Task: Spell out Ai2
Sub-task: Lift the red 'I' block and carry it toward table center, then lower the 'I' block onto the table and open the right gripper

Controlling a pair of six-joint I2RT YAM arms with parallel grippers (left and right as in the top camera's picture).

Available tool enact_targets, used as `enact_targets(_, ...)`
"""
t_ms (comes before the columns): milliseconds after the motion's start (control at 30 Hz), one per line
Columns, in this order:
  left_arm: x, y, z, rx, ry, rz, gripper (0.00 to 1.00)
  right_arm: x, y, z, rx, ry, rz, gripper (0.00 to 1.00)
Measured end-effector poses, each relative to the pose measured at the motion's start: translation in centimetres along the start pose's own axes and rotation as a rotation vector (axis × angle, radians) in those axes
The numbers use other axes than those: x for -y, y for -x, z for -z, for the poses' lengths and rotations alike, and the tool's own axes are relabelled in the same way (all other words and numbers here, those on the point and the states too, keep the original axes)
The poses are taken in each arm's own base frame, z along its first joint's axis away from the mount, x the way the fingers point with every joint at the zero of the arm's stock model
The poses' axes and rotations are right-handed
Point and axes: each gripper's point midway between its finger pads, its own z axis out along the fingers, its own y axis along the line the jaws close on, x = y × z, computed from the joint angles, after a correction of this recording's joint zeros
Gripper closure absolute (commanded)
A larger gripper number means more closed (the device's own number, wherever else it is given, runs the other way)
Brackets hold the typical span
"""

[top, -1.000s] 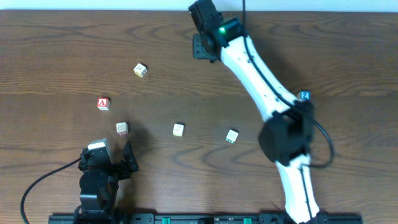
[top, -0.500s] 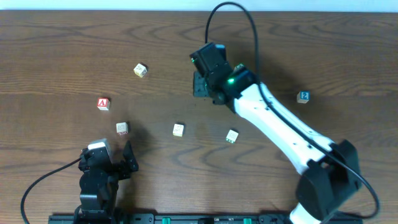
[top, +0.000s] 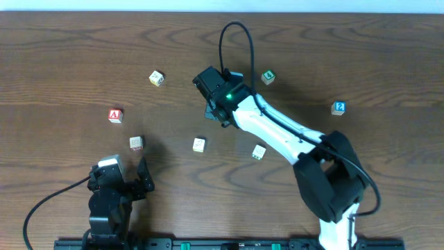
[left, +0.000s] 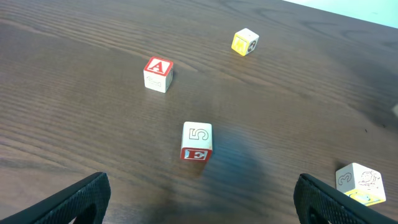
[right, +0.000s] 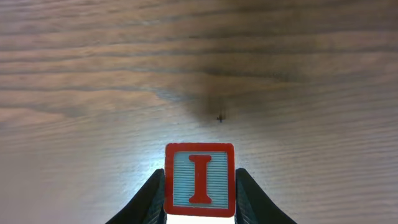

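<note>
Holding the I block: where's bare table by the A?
Bare wood for the I cube lies right of the A cube, bordered by the yellow cube above and the 5/E cube below. Crowded lower, along the 5/E cube and the cream cube.

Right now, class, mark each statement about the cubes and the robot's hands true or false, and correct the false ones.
1. The right hand holds the I cube. True.
2. The left hand grips the A cube. False: it is open and empty; the A cube lies on the table.
3. The 2 cube touches the A cube. False: they lie far apart.
4. The green cube sits alone, touching no other cube. True.
</note>
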Motion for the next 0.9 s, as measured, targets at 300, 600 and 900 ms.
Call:
enact_targets(300, 0.0, 0.0, 0.0, 0.000, 0.000, 0.000, 0.05, 0.2, 0.0, -0.6, 0.002, -0.011, -0.019, 0.99)
enact_targets(600, 0.0, 0.0, 0.0, 0.000, 0.000, 0.000, 0.05, 1.3, 1.0, -1.0, -0.021, -0.003, -0.001, 0.99)
enact_targets(900, 0.0, 0.0, 0.0, 0.000, 0.000, 0.000, 0.05, 1.3, 0.9, -1.1, -0.029, 0.002, 0.086, 0.99)
